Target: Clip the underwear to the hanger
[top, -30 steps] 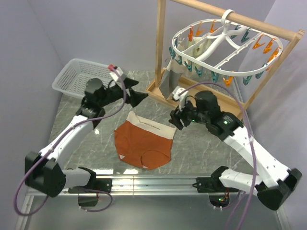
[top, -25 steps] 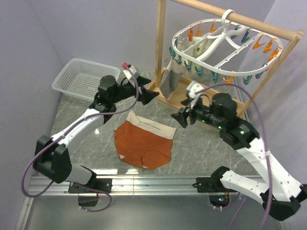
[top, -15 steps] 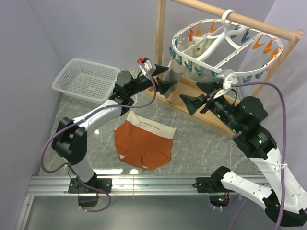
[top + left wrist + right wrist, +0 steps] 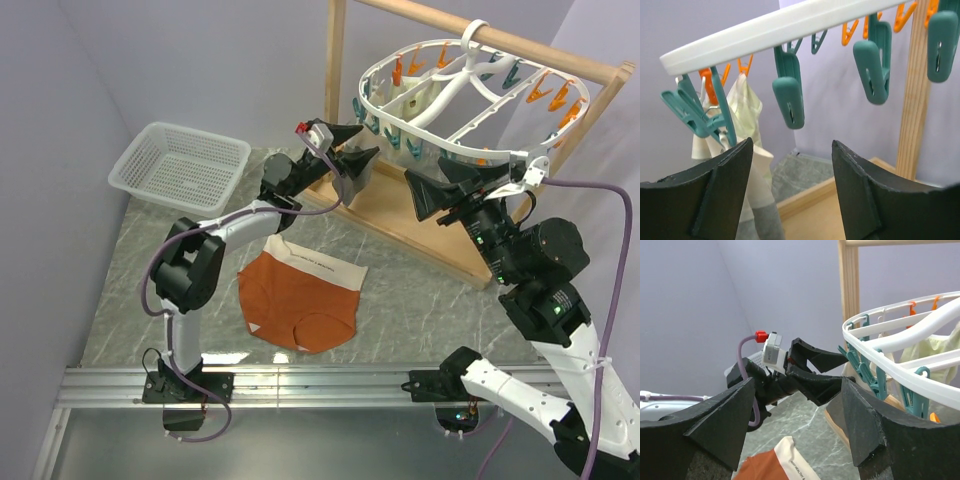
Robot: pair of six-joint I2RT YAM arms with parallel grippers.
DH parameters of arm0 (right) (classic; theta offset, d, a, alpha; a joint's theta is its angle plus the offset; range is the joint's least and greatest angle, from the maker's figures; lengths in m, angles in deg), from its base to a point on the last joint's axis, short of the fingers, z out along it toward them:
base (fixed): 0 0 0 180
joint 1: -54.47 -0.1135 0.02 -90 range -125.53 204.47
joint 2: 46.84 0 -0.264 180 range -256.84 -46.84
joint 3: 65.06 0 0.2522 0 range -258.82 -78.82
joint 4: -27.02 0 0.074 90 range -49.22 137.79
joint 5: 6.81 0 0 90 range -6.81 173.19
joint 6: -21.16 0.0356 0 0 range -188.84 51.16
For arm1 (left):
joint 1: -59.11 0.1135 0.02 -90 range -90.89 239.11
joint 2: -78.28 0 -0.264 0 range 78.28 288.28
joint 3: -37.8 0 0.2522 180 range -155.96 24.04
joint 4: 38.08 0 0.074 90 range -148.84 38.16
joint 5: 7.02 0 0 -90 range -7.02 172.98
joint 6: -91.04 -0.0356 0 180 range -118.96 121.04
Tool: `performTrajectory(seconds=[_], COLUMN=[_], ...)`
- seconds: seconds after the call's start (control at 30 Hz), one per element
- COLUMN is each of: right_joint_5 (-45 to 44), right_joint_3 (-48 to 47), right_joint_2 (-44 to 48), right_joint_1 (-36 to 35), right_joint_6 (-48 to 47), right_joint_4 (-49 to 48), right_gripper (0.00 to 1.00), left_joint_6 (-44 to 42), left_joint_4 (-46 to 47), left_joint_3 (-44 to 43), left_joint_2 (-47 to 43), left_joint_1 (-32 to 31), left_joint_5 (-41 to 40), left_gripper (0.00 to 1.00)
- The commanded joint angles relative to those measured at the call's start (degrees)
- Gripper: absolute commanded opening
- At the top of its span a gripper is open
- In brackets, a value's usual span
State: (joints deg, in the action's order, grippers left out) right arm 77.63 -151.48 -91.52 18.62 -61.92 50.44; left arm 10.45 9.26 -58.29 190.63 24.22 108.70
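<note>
top external: both arms have moved to the rack within the last second. before that they were already well above the table, either side of the waistband. left gripper is now up at the near-left end of the hanger, beside the wooden frame. its jaws are apart with nothing between them. right gripper hangs under the hanger's near rim, facing the left one, jaws also spread and empty. the underwear lies flat on the table where it lay before, waistband toward the rack, touched by neither arm. basket sits at far left.

left wrist: fingers well apart, a teal clothespin dangling from the white rim just above the gap. cream cloth is already pegged to the left. no underwear in this view.

right wrist: fingers wide, nothing held. the other gripper is seen straight ahead beside the rim, and a corner of the orange fabric shows far below.

reading: the garment did not come up with either arm, so no clipping is possible yet. judged as either a missed pick or a clip being readied first; a return to the table looks needed.
</note>
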Motion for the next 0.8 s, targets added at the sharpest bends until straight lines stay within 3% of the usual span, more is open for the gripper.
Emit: performTrajectory(seconds=[0.0, 0.23, 0.63, 0.77], right_joint_5=[-2.0, -0.7, -4.0, -3.4], right_joint_3=[1.4, 0.6, 2.6, 3.9], right_joint_2=[-0.3, -2.6, -6.3, -6.6], right_joint_1=[0.4, 0.7, 0.8, 0.8], right_joint_6=[1.6, 0.2, -1.6, -1.5], right_joint_4=[-3.5, -3.5, -7.3, -8.7], right_gripper=[0.76, 0.75, 0.73, 0.73], left_joint_6=[2.4, 4.0, 5.3, 5.2], left_joint_4=[8.2, 9.9, 10.1, 9.7], left_joint_3=[-4.8, -7.1, -7.7, -7.9], left_joint_2=[1.5, 4.8, 4.9, 5.2], left_joint_1=[-0.5, -1.1, -1.2, -1.2], left_joint_5=[-0.9, -1.3, -0.9, -0.8], left_gripper=[0.69, 0.62, 0.36, 0.45])
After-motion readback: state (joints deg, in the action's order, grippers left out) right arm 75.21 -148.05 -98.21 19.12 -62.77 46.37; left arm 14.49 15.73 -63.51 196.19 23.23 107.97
